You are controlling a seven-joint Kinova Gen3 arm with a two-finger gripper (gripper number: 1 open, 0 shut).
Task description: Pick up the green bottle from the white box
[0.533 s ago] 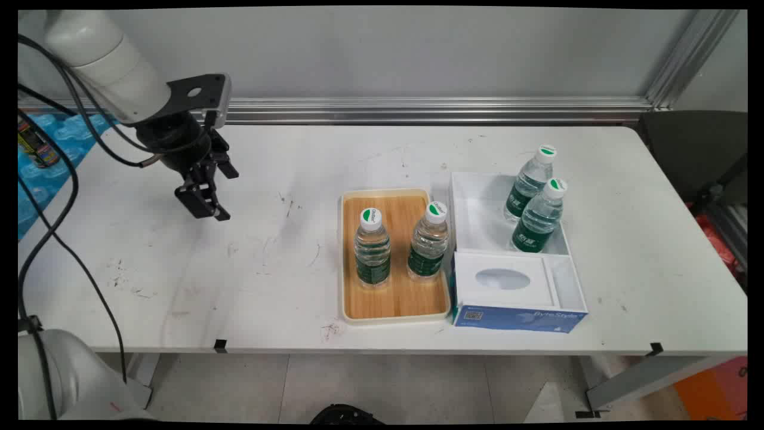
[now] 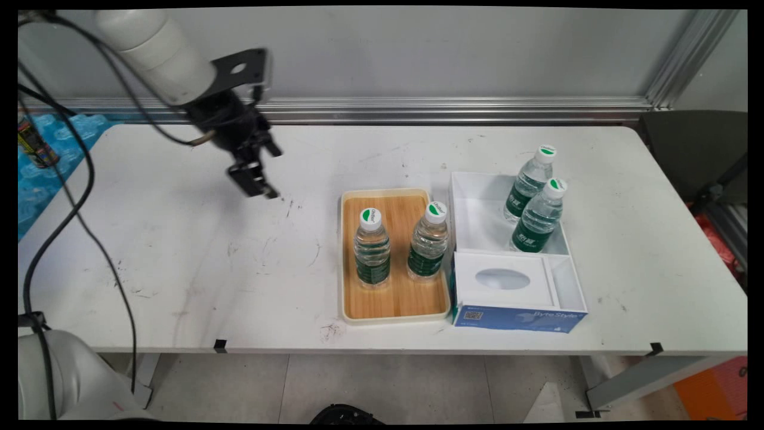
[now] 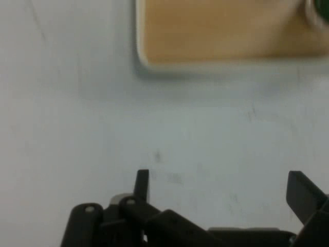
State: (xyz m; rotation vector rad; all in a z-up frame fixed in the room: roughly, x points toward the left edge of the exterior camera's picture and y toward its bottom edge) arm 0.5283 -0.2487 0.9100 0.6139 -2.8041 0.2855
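The black two-finger gripper hangs above the left-centre of the white table, its fingers spread wide and holding nothing; the hand view shows the gripper with bare tabletop between the two fingertips. It is well apart from every object, the nearest being the wooden tray to its right, whose pale rim and one corner appear at the top of the hand view as the wooden tray.

Two clear water bottles with green labels and white caps stand upright side by side on the tray: the left tray bottle and the right tray bottle, close together but not touching.

Just beside the tray's right edge sits a white open box, with two more upright bottles in its far right corner: the rear box bottle and the front box bottle, one overlapping the other from this angle.

Against the box's near side lies a blue-and-white tissue box, oval opening on top.
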